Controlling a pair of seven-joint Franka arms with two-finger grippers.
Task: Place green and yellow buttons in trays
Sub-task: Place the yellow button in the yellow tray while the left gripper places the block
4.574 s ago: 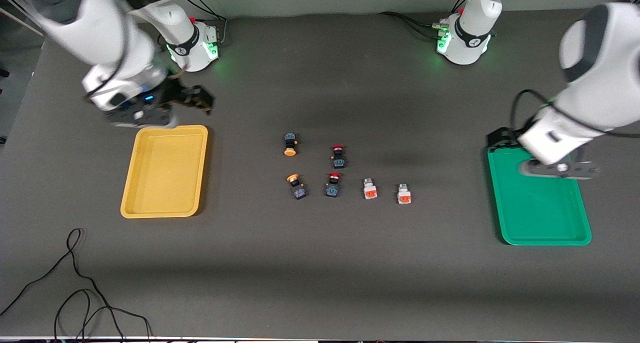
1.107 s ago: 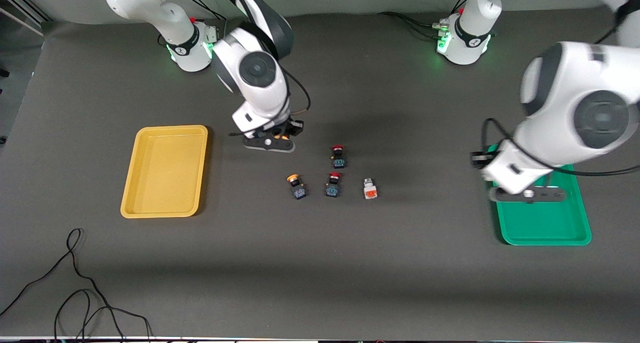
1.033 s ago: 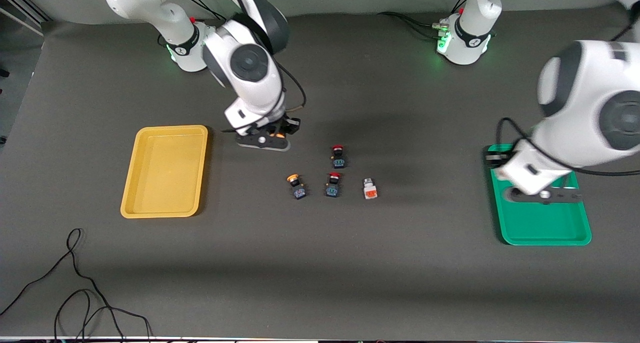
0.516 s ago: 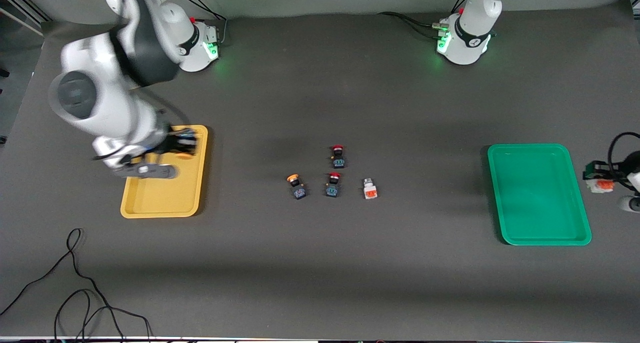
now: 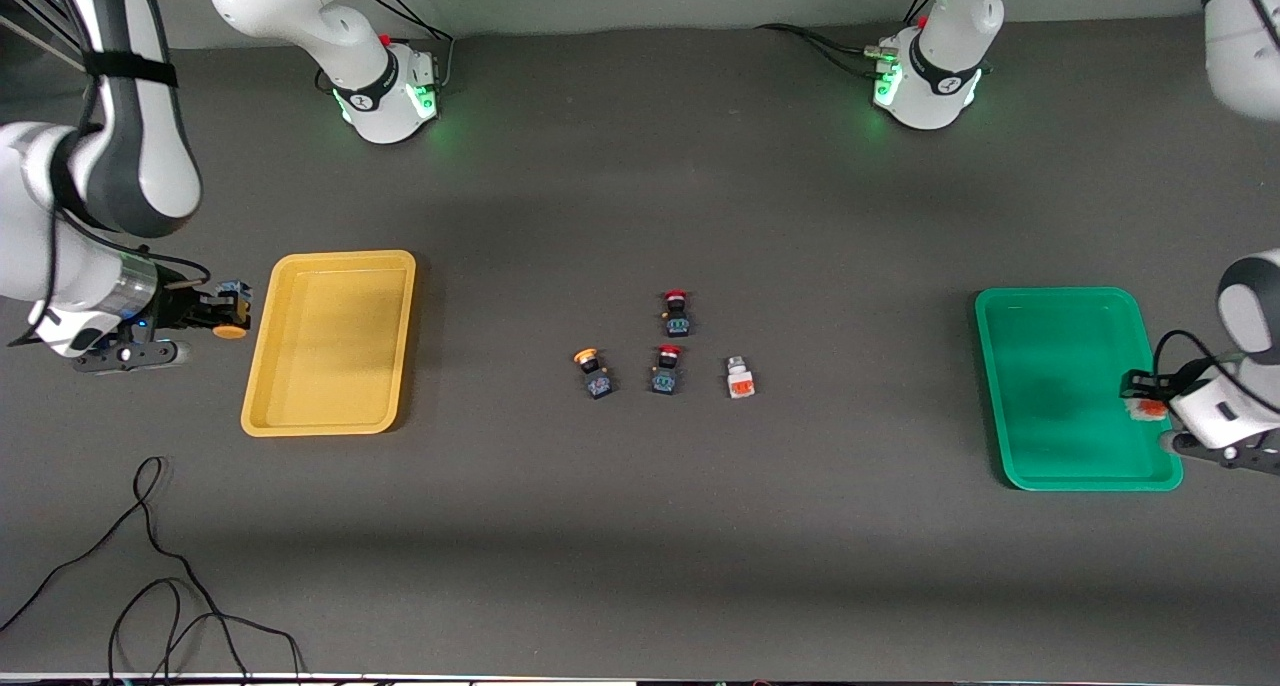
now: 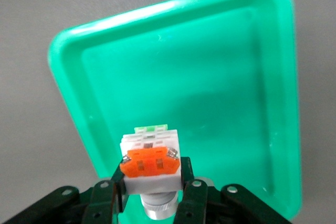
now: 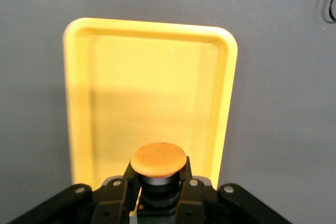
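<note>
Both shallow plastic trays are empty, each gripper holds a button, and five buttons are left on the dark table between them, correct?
Not five: the front view shows four buttons on the table: yellow-capped button, two red-capped buttons, whitish-grey button. The rest stands.

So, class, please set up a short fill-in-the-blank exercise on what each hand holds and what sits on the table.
1. The left hand grips a white button over the ____ tray.
2. The right hand grips a button with a ____ cap beside the yellow tray.
3. Both trays hold ____ buttons.
4. ____ buttons lie on the table between the trays.

Missing words: green; yellow; no; Four
</note>
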